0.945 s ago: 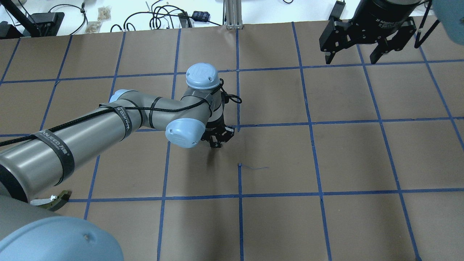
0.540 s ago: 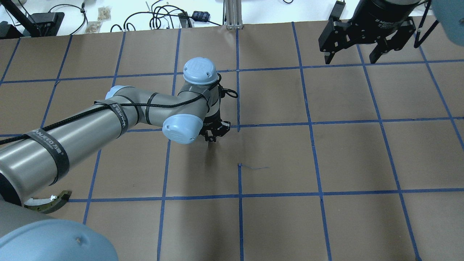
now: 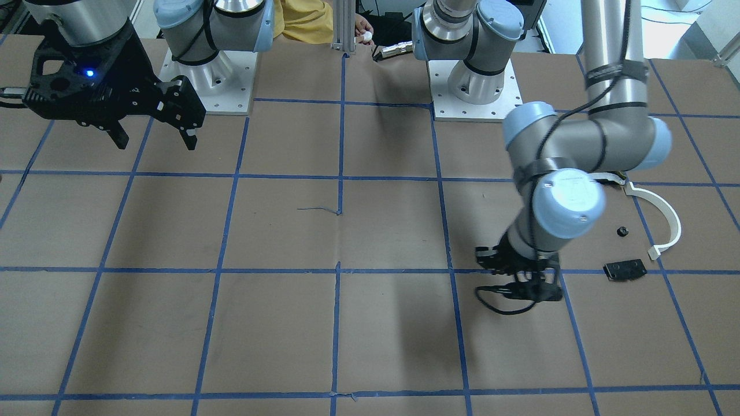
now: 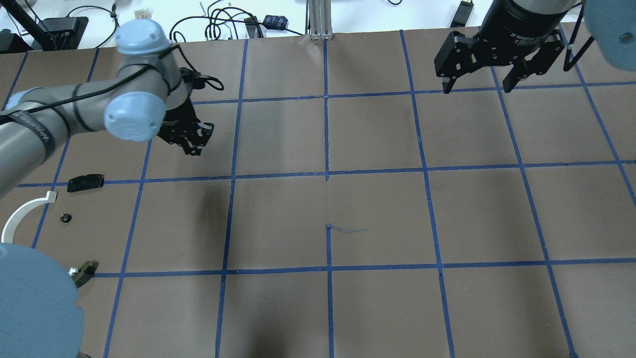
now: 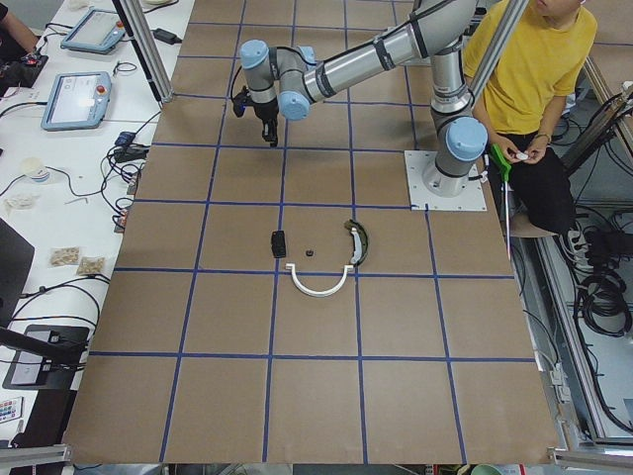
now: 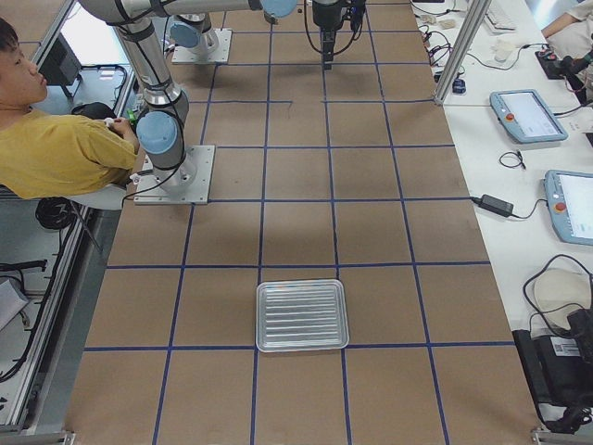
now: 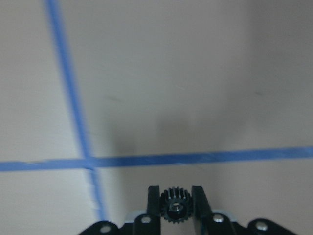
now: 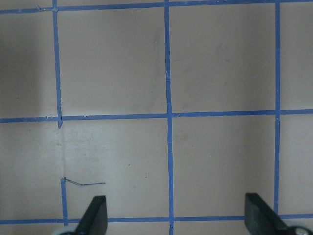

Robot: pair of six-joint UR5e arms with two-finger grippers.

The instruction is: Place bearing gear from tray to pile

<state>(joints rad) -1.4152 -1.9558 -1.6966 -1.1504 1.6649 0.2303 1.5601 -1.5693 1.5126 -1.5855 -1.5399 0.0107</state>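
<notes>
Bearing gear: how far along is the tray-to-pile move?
Done: the gear is out of the tray, clamped in the left gripper. In hand: held above the table, short of the pile. Left: reach the pile, release. Idle: the right gripper, open.

**A:** We log the left gripper point(image 4: 193, 148) over the table point(image 4: 377, 308), upper left of the grid. Its fingers point down and sit close together. What lies between them is a small black gear.

**B:** We agree. The pile point(image 4: 64, 204) lies below and left of it: flat black plate point(image 4: 86, 182) on a blue tape line, small black part point(image 4: 64, 218), and white curved strip point(image 4: 24, 209) just beside that part.

**A:** We note the dark arc piece point(image 4: 85, 271) lower down, right by the end of the white curved strip and partly hidden behind the arm's blue cap point(image 4: 35, 303).

**B:** Right gripper point(image 4: 475, 88) is at top right, jaws spread wide, above the tape grid.
</notes>
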